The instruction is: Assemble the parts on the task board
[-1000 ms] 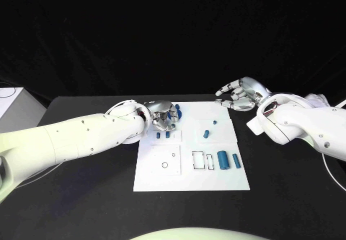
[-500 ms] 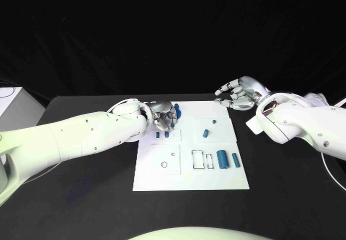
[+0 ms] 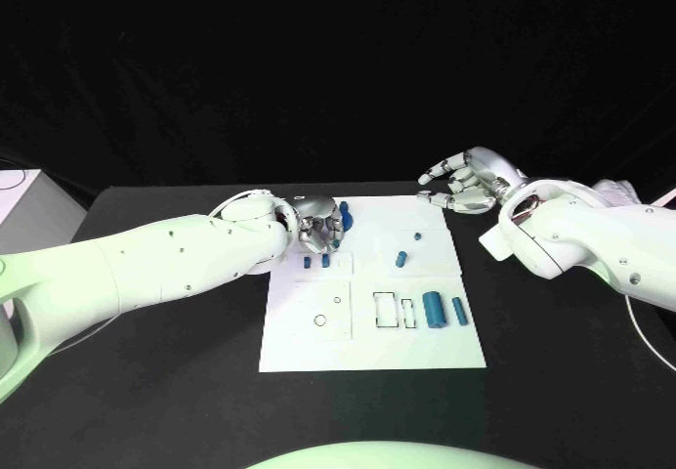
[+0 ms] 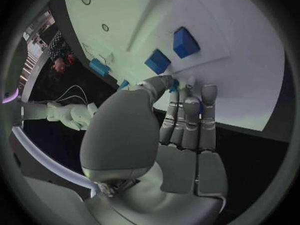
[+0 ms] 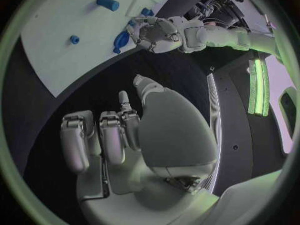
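The white task board [image 3: 373,337] lies mid-table. My left hand [image 3: 321,227] [image 4: 169,135] reaches down on its far left corner, thumb and a finger pinching a dark blue part [image 3: 345,215] [image 4: 173,83] [image 5: 119,42]. Just in front of the hand, two small blue blocks [image 3: 317,261] [image 4: 185,41] stand on the board. A short blue peg [image 3: 401,259] and a tiny blue piece [image 3: 418,236] lie further right. Two blue cylinders [image 3: 445,311] stand beside black outlined slots. My right hand [image 3: 465,184] [image 5: 125,135] hovers beyond the board's far right corner, fingers half curled and apart, holding nothing.
Outlined slots [image 3: 395,311] and a small ring mark [image 3: 321,319] sit on the board's near half. A pale box [image 3: 21,205] stands at the table's left edge. Black table top [image 3: 155,391] surrounds the board.
My left arm has edged slightly along the board's far left corner, the hand staying on the blue part. The right hand has barely moved.
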`<state>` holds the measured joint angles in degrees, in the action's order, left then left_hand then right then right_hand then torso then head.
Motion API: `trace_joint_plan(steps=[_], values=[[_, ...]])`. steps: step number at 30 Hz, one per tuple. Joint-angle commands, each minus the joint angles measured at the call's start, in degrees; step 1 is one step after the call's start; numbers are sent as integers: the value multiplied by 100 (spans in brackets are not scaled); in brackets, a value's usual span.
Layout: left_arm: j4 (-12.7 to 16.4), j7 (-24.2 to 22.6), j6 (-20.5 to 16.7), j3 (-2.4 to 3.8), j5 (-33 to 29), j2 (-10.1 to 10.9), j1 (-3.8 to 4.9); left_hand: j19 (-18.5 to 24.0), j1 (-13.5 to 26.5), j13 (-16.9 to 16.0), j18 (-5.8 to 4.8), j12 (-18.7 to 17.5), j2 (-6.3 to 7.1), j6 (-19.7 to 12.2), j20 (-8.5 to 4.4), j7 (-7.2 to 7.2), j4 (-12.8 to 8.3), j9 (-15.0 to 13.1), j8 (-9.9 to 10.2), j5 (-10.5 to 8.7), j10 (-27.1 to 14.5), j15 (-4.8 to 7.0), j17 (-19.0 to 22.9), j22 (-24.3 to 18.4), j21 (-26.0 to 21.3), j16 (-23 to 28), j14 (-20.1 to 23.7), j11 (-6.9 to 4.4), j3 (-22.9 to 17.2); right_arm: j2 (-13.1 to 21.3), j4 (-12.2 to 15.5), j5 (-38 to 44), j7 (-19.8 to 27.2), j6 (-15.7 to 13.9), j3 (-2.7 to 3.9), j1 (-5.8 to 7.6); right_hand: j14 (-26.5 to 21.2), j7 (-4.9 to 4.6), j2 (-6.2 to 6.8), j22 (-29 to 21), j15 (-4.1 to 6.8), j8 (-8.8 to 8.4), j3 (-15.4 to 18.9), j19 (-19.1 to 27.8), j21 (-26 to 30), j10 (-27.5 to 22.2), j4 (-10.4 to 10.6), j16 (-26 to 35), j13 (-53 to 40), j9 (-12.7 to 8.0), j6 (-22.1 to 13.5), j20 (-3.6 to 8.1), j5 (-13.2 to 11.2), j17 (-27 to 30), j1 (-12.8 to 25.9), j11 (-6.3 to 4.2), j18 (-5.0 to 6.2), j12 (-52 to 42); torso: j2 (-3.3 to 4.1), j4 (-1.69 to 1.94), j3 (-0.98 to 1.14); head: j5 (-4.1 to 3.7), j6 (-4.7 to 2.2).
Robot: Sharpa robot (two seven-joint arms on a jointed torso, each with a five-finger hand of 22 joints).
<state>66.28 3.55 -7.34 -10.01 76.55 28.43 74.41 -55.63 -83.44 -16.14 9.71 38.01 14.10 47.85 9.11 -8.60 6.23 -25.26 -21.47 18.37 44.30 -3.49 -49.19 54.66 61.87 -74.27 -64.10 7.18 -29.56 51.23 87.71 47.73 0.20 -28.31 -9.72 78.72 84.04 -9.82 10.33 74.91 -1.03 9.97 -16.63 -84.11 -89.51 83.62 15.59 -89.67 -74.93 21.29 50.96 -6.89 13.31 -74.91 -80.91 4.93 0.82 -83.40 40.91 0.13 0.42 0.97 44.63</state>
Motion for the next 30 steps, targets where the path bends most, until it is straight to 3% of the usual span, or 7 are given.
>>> trace_joint_plan(steps=[1,13,23,30], values=[[-17,48,233,1,33,-38,4,-109,-5,23,-57,45,-77,71,-2,2,0,18,44,-28,81,18,-88,111,100,-81,-110,-6,-44,-6,12,55,55,20,1,-3,567,-4,22,1468,39,34,-39,-559,13,-31,-7,21,-898,7,-48,39,30,-1404,41,6,-65,23,4,0,-2,-5,7],[-51,-51,174,0,-48,-93,2,-413,41,179,-128,-32,-143,290,-67,19,-73,76,131,-59,391,104,-276,450,407,-319,-394,-103,-119,-7,27,59,48,29,2,-2,568,-3,18,1471,39,39,-45,-561,9,-28,-4,21,-900,8,-44,39,34,-1405,48,6,-66,21,-3,9,-1,-16,23],[-55,-34,209,0,-88,-97,2,-571,71,310,-168,-199,-154,372,-82,2,-119,97,204,-76,518,120,-341,620,548,-409,-512,-117,-156,-2,30,65,44,29,2,-2,568,-3,18,1471,39,39,-45,-561,9,-28,-4,21,-900,8,-44,39,34,-1405,48,6,-66,21,-3,6,1,-24,29],[-56,-3,182,0,-78,-91,1,-997,-57,408,-259,-306,-339,711,-200,39,-357,56,223,-129,1109,265,-1009,1039,923,-735,-1110,-274,-304,2,33,69,41,28,2,-2,568,-3,18,1471,39,39,-45,-561,9,-28,-4,21,-900,8,-44,39,34,-1405,48,6,-66,21,-6,11,1,-27,21]])
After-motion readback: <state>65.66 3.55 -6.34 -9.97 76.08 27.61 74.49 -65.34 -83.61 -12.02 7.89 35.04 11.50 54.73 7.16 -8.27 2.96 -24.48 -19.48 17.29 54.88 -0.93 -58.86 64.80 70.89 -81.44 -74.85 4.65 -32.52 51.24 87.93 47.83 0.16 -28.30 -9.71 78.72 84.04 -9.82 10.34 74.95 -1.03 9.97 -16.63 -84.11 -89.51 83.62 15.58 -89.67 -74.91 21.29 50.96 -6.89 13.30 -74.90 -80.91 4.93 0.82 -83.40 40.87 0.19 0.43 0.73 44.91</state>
